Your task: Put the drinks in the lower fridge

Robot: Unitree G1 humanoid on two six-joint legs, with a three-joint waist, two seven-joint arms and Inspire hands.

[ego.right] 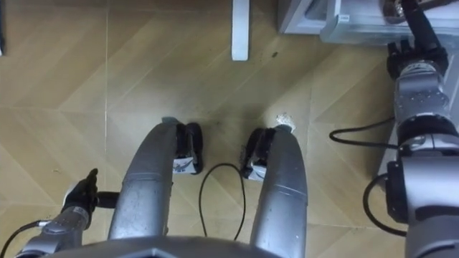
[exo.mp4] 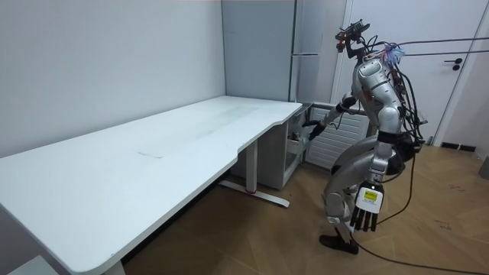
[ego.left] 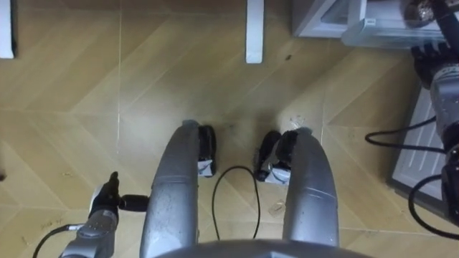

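Observation:
I stand with bent knees before the tall grey fridge [exo.mp4: 306, 46], at the end of the white desk [exo.mp4: 153, 153]. My right hand [ego.right: 411, 54] reaches forward into the open lower compartment [ego.left: 323, 18], [exo.mp4: 296, 143]. A rounded shiny thing [ego.left: 419, 11] lies right at its fingertips at the picture's top edge; whether it is a drink and whether the hand holds it, I cannot tell. My left hand [exo.mp4: 367, 210] hangs open at my side near the floor, also low on the left [ego.left: 106, 201], with nothing in it.
The desk's white foot [ego.left: 254, 32] stands on the wooden floor ahead of my feet. A pale ribbed panel [ego.left: 419, 143], probably the open fridge door, is on my right. A white room door [exo.mp4: 458, 69] is behind me.

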